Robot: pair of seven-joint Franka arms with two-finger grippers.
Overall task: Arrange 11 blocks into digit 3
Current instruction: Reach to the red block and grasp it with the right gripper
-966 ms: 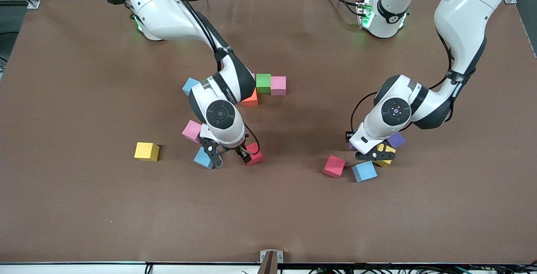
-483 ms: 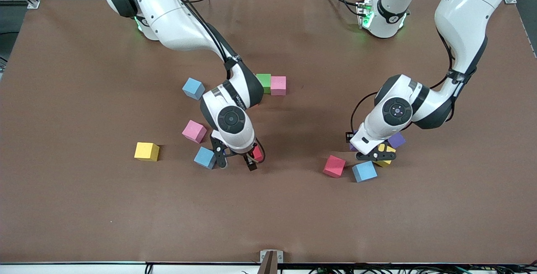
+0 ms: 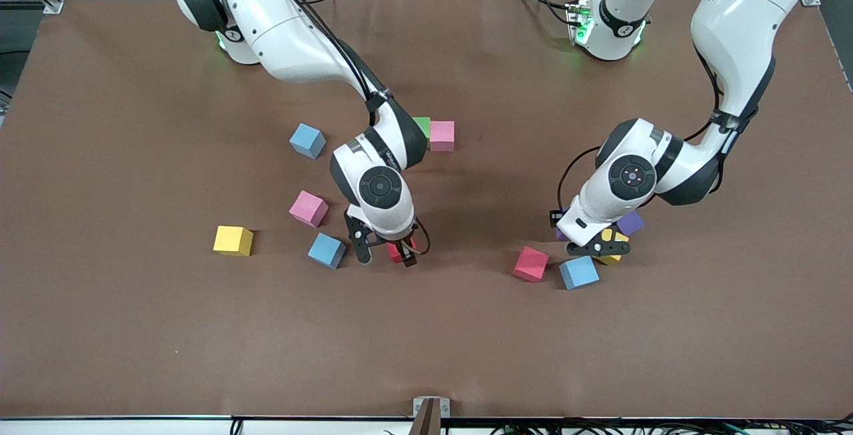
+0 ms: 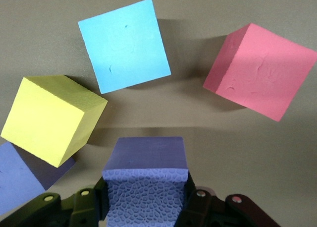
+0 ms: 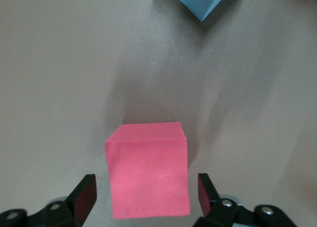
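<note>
Fingers of the right gripper (image 3: 387,256) are starting to close around a red block (image 5: 147,170) near the table's (image 3: 133,328) middle without touching it, while a purple block (image 4: 147,180) is being clamped by the left gripper (image 3: 598,243) among cubes toward the left arm's end.

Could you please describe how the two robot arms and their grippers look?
Both arms have glossy white shells with black joint bands and black cables clipped alongside. Each wrist carries a round dark cap. The left gripper and right gripper have black fingers; green lights glow at the bases.
</note>
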